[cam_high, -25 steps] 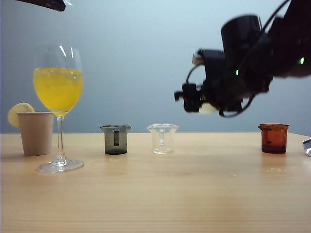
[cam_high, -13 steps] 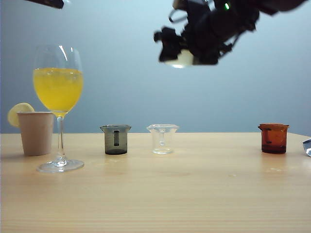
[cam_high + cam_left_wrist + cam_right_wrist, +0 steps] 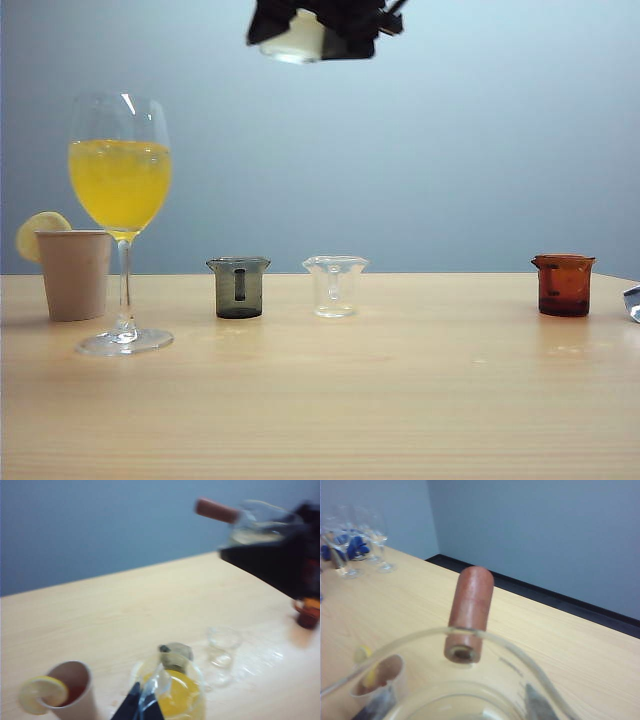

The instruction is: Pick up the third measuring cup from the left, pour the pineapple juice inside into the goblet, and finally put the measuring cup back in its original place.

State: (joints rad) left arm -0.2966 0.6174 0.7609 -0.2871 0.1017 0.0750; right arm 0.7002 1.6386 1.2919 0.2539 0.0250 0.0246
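Your right gripper (image 3: 318, 25) sits at the 12 o'clock edge of the exterior view, high above the table (image 3: 320, 400) and a little toward 11 from the middle. Its fingers are clamped around the measuring cup (image 3: 297, 38), which is lifted well clear of the wood. The right wrist view looks straight into that cup: you see its clear rim and the reddish-brown stub (image 3: 469, 616) poking out at the lip. A little pale juice (image 3: 255, 536) shows inside it in the left wrist view.

The goblet (image 3: 120, 200) stands at about 9 o'clock in the exterior view, upright, its bowl more than half full of bright yellow liquid. The cup hangs above it and off toward 1 o'clock, well apart from its rim. Just beside the goblet, further toward 9, is a paper cup (image 3: 73, 273) with a lemon slice (image 3: 38, 230) on its rim.

Along the table's middle you have a dark grey cup (image 3: 238, 287), then a clear flared cup (image 3: 334, 285) just beside it toward 3 o'clock, then a bare stretch of wood, then an amber cup (image 3: 563, 284) near the 3 o'clock edge.

Your left gripper (image 3: 141, 707) shows only in its own wrist view, above the goblet, with dark fingertips close together; you cannot tell from this blurred frame whether they grip anything
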